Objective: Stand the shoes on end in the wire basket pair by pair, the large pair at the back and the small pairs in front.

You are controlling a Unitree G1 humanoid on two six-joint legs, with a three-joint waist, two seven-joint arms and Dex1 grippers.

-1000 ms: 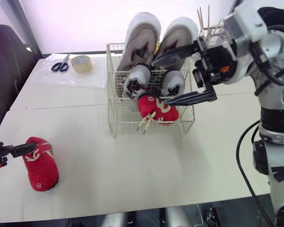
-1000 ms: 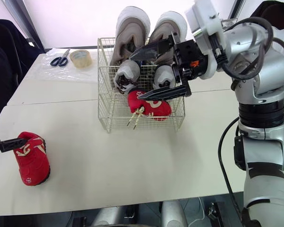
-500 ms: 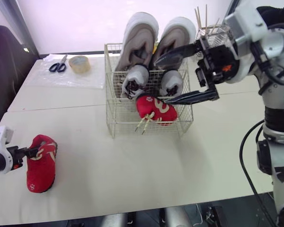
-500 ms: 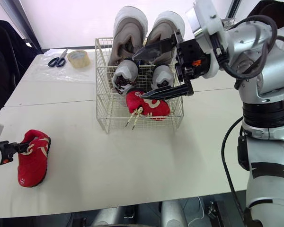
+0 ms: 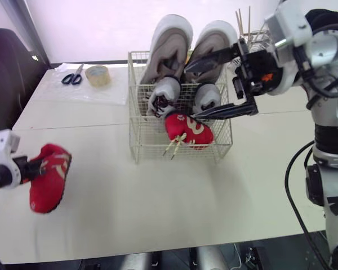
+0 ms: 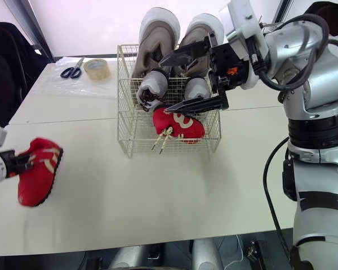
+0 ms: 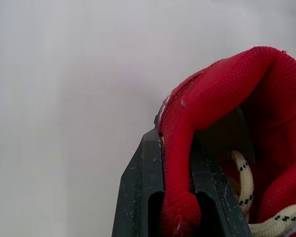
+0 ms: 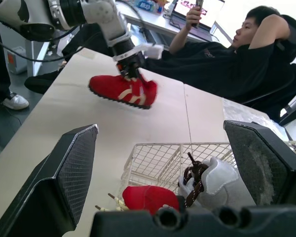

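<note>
Left eye view puts the main change at my left gripper (image 5: 36,167). A second ago the loose red shoe (image 5: 48,180) lay flat on the surface (image 5: 158,214) with my fingers at its collar. Now it is held about level in my grip, sole down, at the near left and well apart from the wire basket (image 5: 136,147). It is smeared by motion, so I cannot tell whether its toe is clear of the surface. In the left wrist view my fingers (image 7: 138,197) are clamped on the red collar, one outside it and one inside the opening beside a cream lace (image 7: 244,182). My right gripper (image 5: 190,89) is where it was, over the basket, fingers spread wide and gripping nothing. The large pair (image 5: 169,42) stands on end at the back with the small grey pair (image 5: 163,93) in front of it. The second red shoe (image 5: 188,128) lies against the front mesh, its laces poking through. Scissors (image 5: 72,76) and a tape roll (image 5: 97,74) sit at the far left as before. My upper right finger crosses the large pair, and the grey pair hides its lower ends. My left arm is cut off by the picture edge, and the shoe covers my left fingertips in the eye views. The right wrist view also shows a seated person (image 8: 237,54) beyond the surface.
</note>
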